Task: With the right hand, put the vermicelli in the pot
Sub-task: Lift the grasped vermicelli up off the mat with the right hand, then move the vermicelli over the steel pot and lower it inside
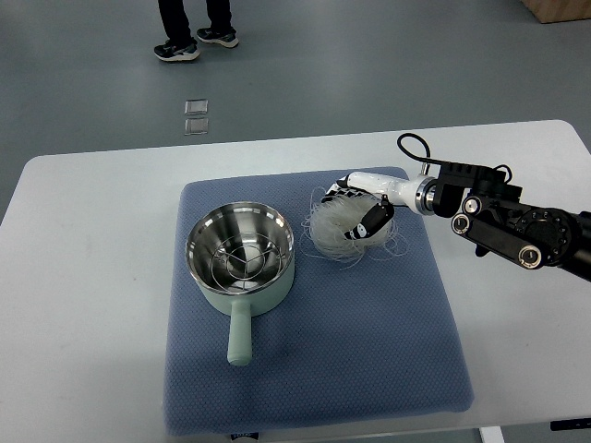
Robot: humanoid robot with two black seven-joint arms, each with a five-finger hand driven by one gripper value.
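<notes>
Bench (92,240): white, rounded corners, carrying a mat; grey floor beyond its far edge.
Mat (369,351): blue-grey, textured, square, laid in the middle of the bench.
Pot (240,254): steel inside, pale green outside, on the mat's left half; a wire rack lies in the bottom; the green handle points toward the near edge.
Vermicelli (334,229): a pale, translucent nest of thin strands on the mat, just right of the pot and not in it; loose strands stray outward to the right and near side.
Right robot hand (362,210): white and black, arm entering from the right edge; it rests on the far-right part of the nest, fingers curled down into the strands and closing on them.
Left arm: out of the picture.
Person: legs and dark shoes (196,43) on the floor at the top.
Floor plates (196,116): two small square fittings beyond the bench.
</notes>
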